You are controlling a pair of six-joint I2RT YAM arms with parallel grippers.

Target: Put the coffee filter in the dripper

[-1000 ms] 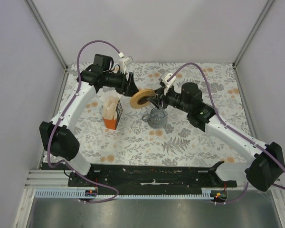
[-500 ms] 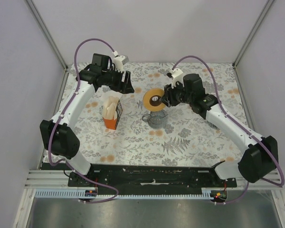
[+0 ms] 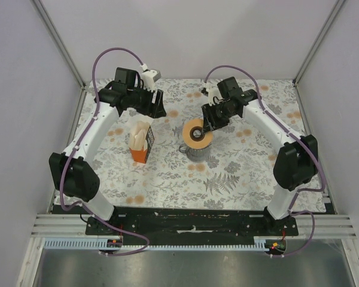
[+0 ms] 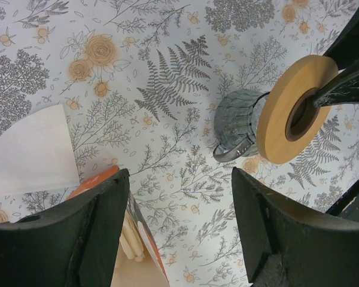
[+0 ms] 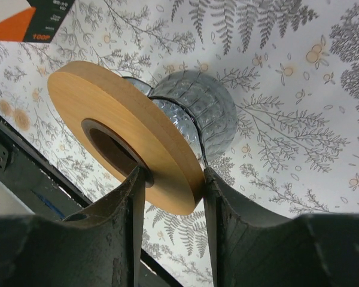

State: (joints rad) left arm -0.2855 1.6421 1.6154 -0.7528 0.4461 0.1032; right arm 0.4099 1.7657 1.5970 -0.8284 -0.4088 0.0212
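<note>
Right wrist cam: right jaws gripped tan wooden ring (image 5: pixel 107 98), newly swung over smoky-grey ribbed plastic jug (image 5: pixel 209 107); left jaws open, empty. Unpicked, cream-white paper filter (image 4: pixel 33 149) sat in orange box (image 3: pixel 139 155).

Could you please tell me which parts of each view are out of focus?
Top external: evenly lit, sharp throughout. Left wrist: the left fingers are dark and soft, the jug crisp. Right wrist: the right fingers are blurred, the wooden ring sharp.
</note>
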